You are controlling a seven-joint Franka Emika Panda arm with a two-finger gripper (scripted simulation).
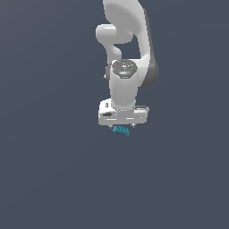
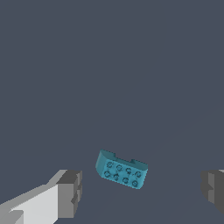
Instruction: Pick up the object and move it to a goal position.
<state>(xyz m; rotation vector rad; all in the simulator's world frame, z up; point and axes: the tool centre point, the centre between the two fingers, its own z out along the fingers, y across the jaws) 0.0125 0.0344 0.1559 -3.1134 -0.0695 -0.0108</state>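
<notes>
The object is a tiny teal-blue block (image 1: pixel 120 130) with round studs on its face. In the exterior view it shows just under the white hand of the arm. My gripper (image 1: pixel 122 125) is directly over it. In the wrist view the block (image 2: pixel 121 169) lies tilted on the dark grey floor between the two grey fingers. One finger (image 2: pixel 70 192) and the other finger (image 2: pixel 213 189) stand far apart, and neither touches the block. My gripper (image 2: pixel 142 191) is open and holds nothing.
The white arm (image 1: pixel 125 53) rises above the hand in the exterior view. A plain dark grey surface (image 1: pixel 53 170) fills the surroundings. No goal marker shows in either view.
</notes>
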